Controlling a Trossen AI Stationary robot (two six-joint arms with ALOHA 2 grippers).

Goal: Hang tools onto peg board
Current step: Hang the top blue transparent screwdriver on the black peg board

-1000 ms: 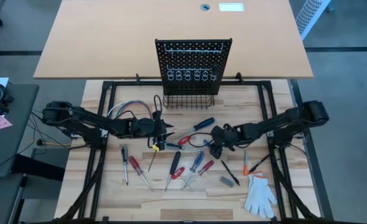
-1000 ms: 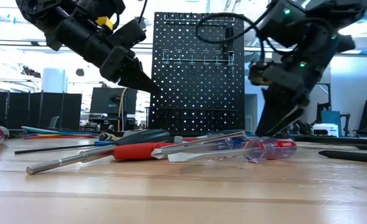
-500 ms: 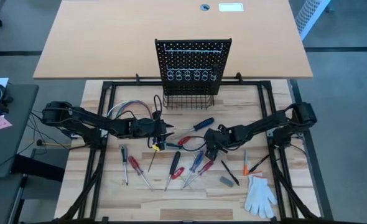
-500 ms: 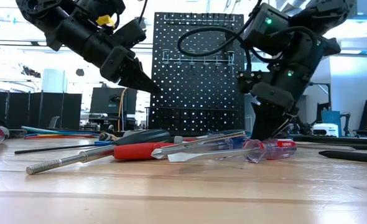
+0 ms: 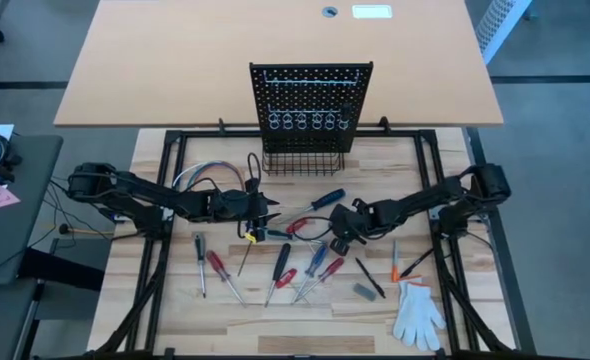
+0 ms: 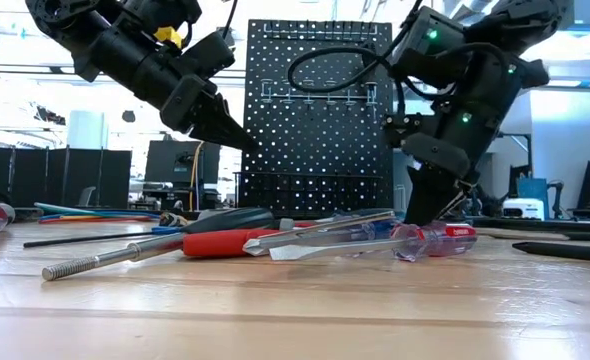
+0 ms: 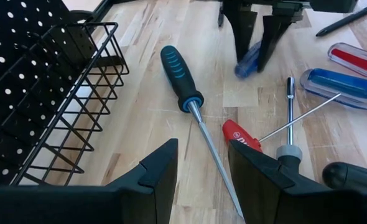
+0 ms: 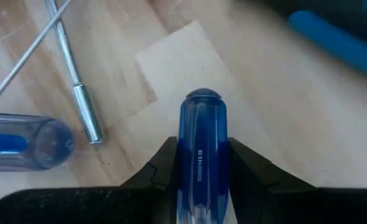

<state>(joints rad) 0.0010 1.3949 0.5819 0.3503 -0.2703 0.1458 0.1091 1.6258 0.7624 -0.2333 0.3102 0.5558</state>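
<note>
Here, right tool (image 8: pixel 199 180) around glossy, round-ended, translucent blue screwdriver handle (image 8: pixel 201 149).

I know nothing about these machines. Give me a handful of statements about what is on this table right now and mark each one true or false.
1. The right gripper has a blue-handled screwdriver between its fingers. True.
2. The left gripper is holding a tool. False: its fingers stand apart over the table with nothing between them.
3. A white glove lies at the table's near right corner. True.
4. The wire basket below the peg board is full of screwdrivers. False: no tool shows in it; the screwdrivers lie on the tabletop.
5. A black-and-teal-handled screwdriver lies flat near the basket. True.
</note>
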